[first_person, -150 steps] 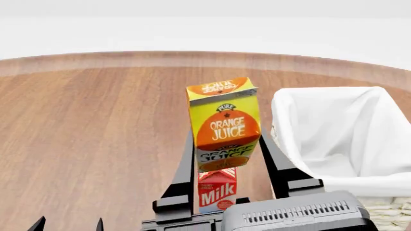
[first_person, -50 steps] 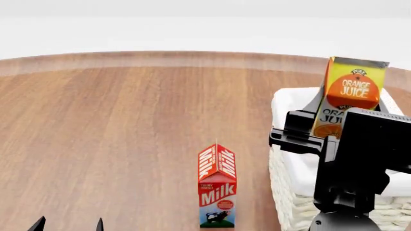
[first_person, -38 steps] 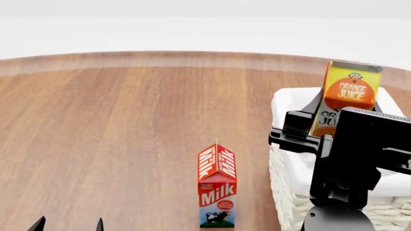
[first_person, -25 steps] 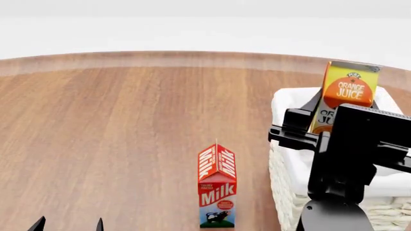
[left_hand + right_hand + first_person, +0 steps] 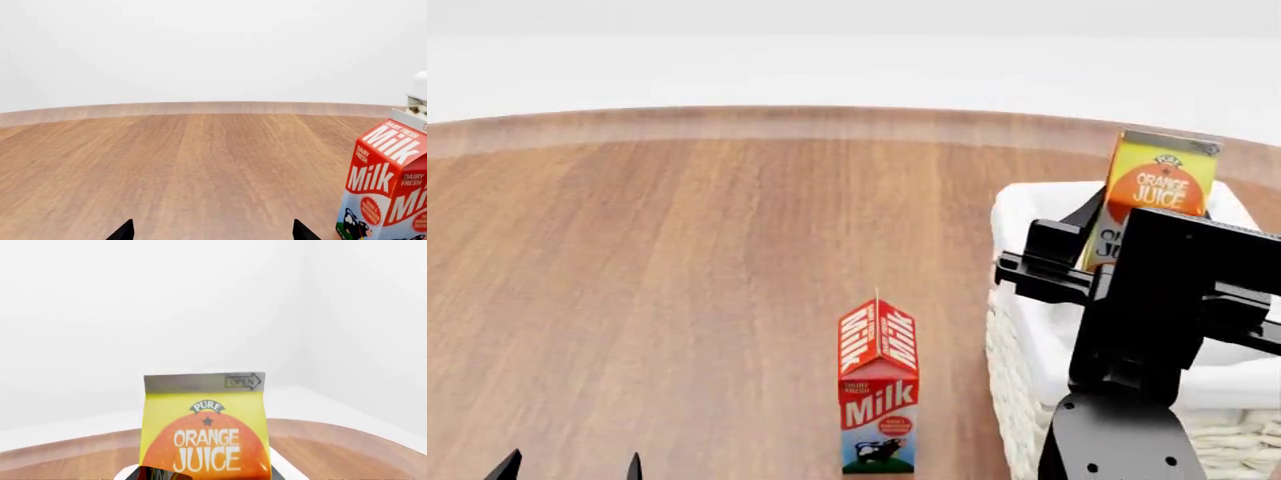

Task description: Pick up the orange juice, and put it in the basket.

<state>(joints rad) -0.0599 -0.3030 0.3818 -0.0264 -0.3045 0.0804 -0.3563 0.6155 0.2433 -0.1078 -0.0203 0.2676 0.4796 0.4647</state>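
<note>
The orange juice (image 5: pixel 1156 183), a yellow carton with an orange label, is held upright in my right gripper (image 5: pixel 1134 240) above the white-lined basket (image 5: pixel 1030 215) at the right. The gripper is shut on the carton's lower part, and its black arm hides the carton's base. In the right wrist view the orange juice (image 5: pixel 205 430) fills the lower middle, with a dark finger (image 5: pixel 157 474) at its foot. My left gripper (image 5: pixel 570 468) is open and empty at the near left; it also shows in the left wrist view (image 5: pixel 213 235).
A red-and-white Milk carton (image 5: pixel 877 385) stands upright on the wooden table (image 5: pixel 667 280), left of the basket; it also shows in the left wrist view (image 5: pixel 387 185). The table's curved far edge runs across the back. The basket's wicker wall (image 5: pixel 1021 400) faces the milk.
My right gripper has carried the orange juice from above the milk carton to the right, over the basket. In the last second it has shifted slightly farther back. The left arm has not moved.
</note>
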